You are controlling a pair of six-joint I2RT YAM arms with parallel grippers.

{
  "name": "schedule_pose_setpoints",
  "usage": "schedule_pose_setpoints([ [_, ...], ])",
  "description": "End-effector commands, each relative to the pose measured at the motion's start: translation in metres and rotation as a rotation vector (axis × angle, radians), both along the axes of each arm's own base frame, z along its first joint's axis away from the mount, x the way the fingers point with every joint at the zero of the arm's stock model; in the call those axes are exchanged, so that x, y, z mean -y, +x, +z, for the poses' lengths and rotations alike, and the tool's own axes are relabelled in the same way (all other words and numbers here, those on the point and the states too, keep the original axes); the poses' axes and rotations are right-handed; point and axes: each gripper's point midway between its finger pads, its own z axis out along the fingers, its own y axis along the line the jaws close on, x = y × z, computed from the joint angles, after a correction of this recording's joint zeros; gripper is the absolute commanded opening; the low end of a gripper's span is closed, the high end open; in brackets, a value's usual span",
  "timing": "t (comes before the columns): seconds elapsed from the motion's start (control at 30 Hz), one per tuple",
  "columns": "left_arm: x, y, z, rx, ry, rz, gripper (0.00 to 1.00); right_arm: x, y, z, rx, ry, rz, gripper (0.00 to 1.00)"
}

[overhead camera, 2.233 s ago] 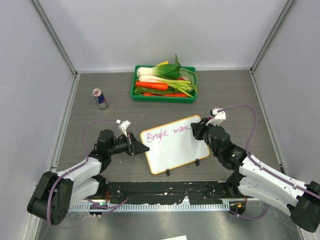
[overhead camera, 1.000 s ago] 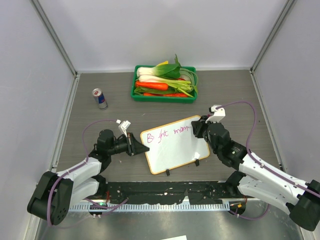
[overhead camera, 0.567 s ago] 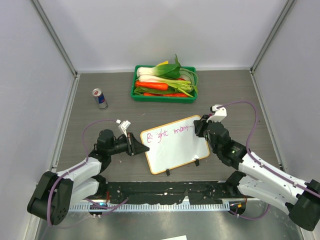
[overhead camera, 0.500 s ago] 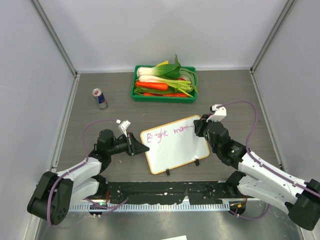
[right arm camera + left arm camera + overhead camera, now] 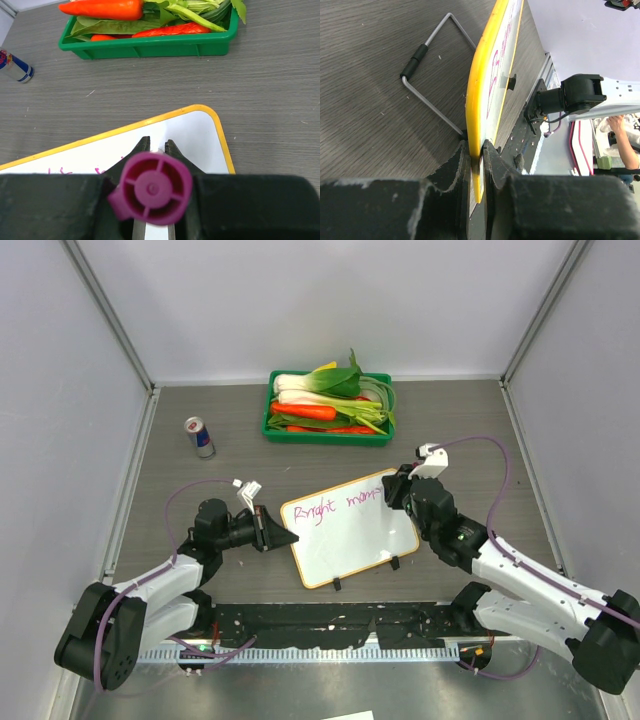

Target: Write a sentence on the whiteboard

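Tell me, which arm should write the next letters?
Right. The right gripper holds the purple marker over the whiteboard beside the unfinished sentence; the left gripper is clamped on the whiteboard's edge.

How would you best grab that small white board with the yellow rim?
By its thin left edge, coming from the left: the small yellow-rimmed white board leans on a grey wire stand, leaving both faces free there, where the left gripper pinches it.

The bench has a matt, dark grey wood-grain surface. The whiteboard shows a smooth, glossy white face and a yellow, plastic-looking rim; its wire stand is bare metal with a black sleeve. The tray is shiny green plastic, the can is polished metal, and the marker is matt purple plastic. The left hand and right hand look like coarse matt black plastic.
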Motion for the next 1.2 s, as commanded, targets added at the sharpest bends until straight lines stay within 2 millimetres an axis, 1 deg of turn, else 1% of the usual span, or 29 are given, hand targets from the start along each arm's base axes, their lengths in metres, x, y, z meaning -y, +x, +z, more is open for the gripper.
schedule_pose_setpoints([
  [0.0,-0.001,0.004,-0.002,0.036,0.023,0.007,0.0,-0.008,-0.001,0.002,-0.01,0.028,0.034,0.01],
  [0.03,-0.001,0.004,-0.002,0.038,0.023,0.007,0.0,-0.008,-0.002,0.001,-0.014,0.031,0.036,0.01],
  [0.07,-0.001,0.004,-0.002,0.038,0.023,0.007,0.0,-0.007,-0.004,-0.004,-0.026,0.027,0.036,0.01],
  [0.1,-0.001,0.004,-0.002,0.039,0.023,0.007,0.0,-0.006,-0.004,-0.003,-0.025,0.031,0.037,0.01],
  [0.13,-0.001,0.004,-0.002,0.036,0.024,0.005,0.0,-0.004,-0.009,-0.014,-0.056,0.013,0.037,0.02],
  [0.4,-0.001,0.004,-0.002,0.039,0.022,0.006,0.0,0.004,-0.019,-0.037,-0.103,-0.003,0.028,0.01],
  [0.53,-0.001,0.004,-0.002,0.039,0.023,0.007,0.0,0.011,-0.019,-0.039,-0.102,-0.012,-0.002,0.01],
  [0.7,-0.001,0.004,-0.002,0.038,0.023,0.007,0.0,0.021,-0.014,-0.026,-0.06,-0.029,-0.044,0.01],
  [0.9,-0.001,0.004,-0.003,0.036,0.024,0.005,0.0,0.021,-0.006,-0.009,-0.027,-0.039,-0.061,0.01],
  [1.0,-0.001,0.004,-0.002,0.039,0.022,0.006,0.0,0.019,-0.004,0.005,-0.001,-0.019,-0.057,0.01],
  [1.17,-0.001,0.004,-0.003,0.035,0.024,0.005,0.0,0.015,-0.005,0.036,0.048,0.015,-0.023,0.01],
])
